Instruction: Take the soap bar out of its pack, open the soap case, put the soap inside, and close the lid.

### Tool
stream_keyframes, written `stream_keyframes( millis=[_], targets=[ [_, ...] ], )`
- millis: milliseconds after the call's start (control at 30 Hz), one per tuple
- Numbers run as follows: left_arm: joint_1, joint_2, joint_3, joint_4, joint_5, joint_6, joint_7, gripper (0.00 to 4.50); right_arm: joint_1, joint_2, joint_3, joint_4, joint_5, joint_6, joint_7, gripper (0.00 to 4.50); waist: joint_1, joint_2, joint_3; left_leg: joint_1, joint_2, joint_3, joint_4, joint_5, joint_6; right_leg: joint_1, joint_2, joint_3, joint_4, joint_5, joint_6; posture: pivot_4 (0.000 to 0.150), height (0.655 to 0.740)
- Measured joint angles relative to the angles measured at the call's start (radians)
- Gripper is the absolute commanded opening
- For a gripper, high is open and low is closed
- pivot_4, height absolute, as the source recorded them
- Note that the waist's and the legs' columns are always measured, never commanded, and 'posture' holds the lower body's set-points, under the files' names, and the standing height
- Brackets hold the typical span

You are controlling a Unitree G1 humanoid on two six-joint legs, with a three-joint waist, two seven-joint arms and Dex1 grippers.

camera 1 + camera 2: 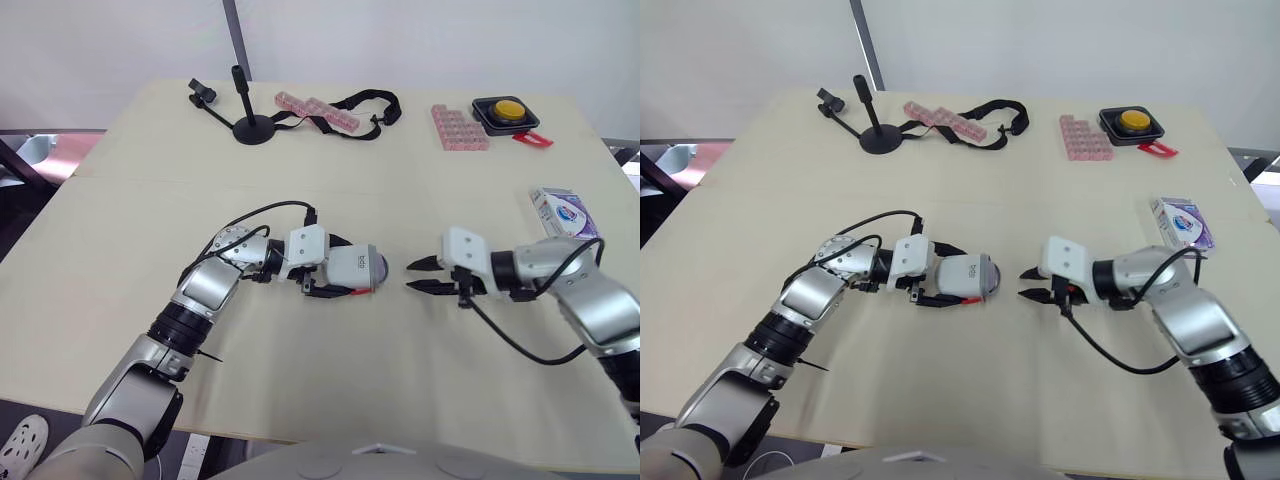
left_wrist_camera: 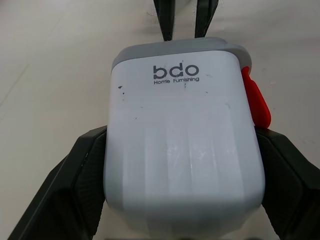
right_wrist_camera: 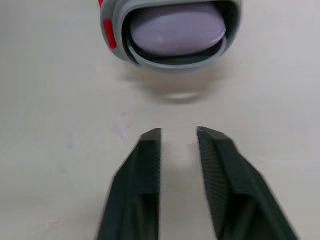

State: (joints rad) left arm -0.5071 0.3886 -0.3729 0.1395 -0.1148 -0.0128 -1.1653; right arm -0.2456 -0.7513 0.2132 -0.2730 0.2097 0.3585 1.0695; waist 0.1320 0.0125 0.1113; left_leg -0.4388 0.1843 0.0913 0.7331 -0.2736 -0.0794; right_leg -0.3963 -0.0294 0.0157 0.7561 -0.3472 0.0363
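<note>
soap (image 3: 177,31) half hidden inside case (image 3: 118,26)

Black stand (image 1: 252,128), pink trays (image 1: 459,128), yellow button (image 1: 506,111)

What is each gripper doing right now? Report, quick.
Left gripper: shut on the soap case.
Right gripper: open, holding nothing.

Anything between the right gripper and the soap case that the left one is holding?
Nothing visible. Only bare table lies in the gap between the open right gripper and the soap case. The left gripper clamps the case with its end facing the right gripper.
</note>
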Motion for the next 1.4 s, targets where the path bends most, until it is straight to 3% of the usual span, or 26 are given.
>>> stream_keyframes(
  millis=[367,1400],
  targets=[
    [0.0,0.0,0.0,0.0,0.0,0.0,-0.002,3.48,-0.032,-0.005,0.036,0.001,-0.076,-0.069,0.009,0.03,-0.002,0.0,0.0,0.0,0.0,0.0,0.0,0.0,0.0,0.0,0.0,-0.001,0.0,0.0,0.0,0.15,0.7096],
    [-0.001,-0.001,0.0,0.005,0.005,-0.016,0.002,3.48,-0.087,0.033,0.054,-0.008,-0.063,-0.005,0.017,0.03,0.0,0.0,0.0,0.0,0.0,0.0,0.0,0.0,0.0,0.0,0.0,-0.001,0.001,0.0,0.0,0.15,0.7096]
  ],
)
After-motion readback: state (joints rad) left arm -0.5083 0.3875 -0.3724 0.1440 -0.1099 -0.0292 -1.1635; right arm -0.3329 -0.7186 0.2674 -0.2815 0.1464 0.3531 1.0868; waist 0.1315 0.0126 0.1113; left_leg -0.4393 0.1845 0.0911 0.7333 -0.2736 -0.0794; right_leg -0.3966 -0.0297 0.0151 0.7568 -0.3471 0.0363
